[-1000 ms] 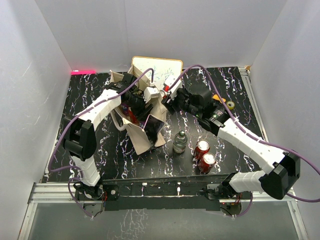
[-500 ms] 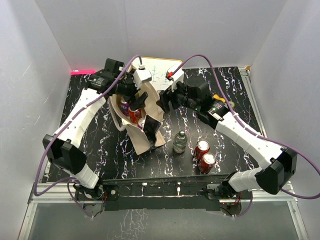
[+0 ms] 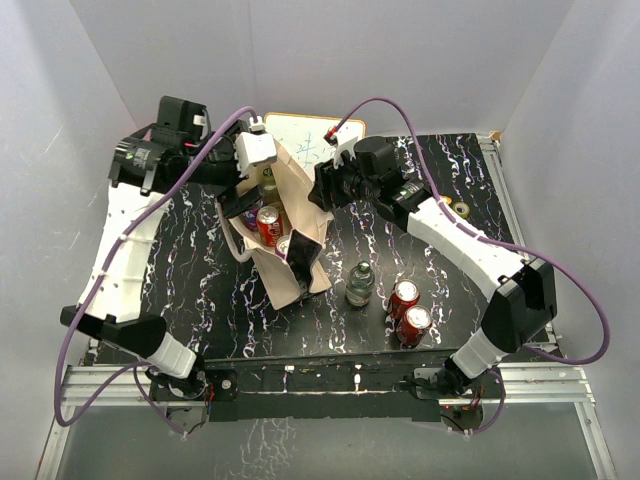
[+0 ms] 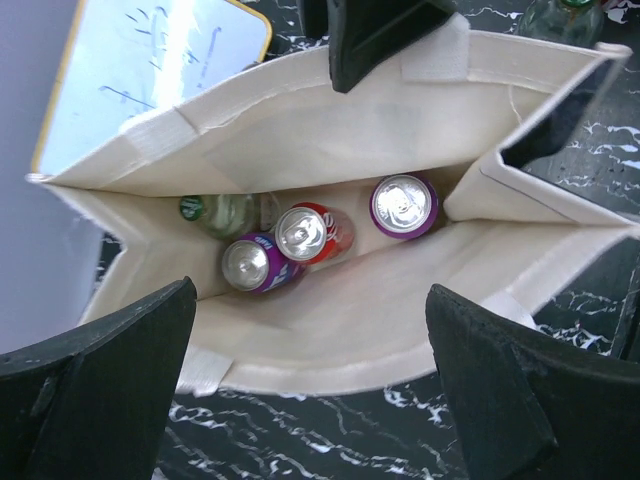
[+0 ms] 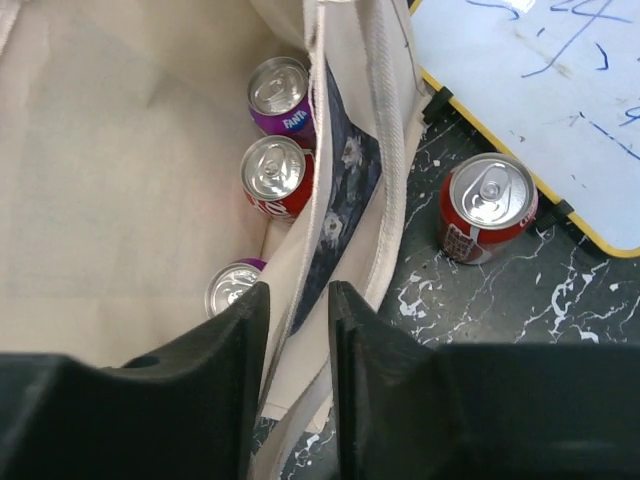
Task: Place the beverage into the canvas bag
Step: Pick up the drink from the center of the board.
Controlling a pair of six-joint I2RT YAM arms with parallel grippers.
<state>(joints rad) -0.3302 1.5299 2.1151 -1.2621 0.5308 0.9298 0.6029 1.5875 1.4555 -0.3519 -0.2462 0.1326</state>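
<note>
Over the bench (image 3: 200,300) — bag part filled, both arms at its mouth.
At left, the left end effector (image 4: 310,292) hangs above the open bag (image 4: 330,340), jaws spread wide, holding nothing. That bag stands upright, left of centre; inside sit two purple cans (image 4: 403,205), a red can (image 4: 305,232) and a green-capped bottle (image 4: 215,212). Next, the right end effector (image 5: 292,300) is closing on the bag's right wall — jaws about half open, cloth between them. Just outside that wall a lone red can (image 5: 487,207) stands by the board (image 5: 520,60). Further right, apart from the bag: a clear bottle (image 3: 359,285), then a red pair (image 3: 404,295).
</note>
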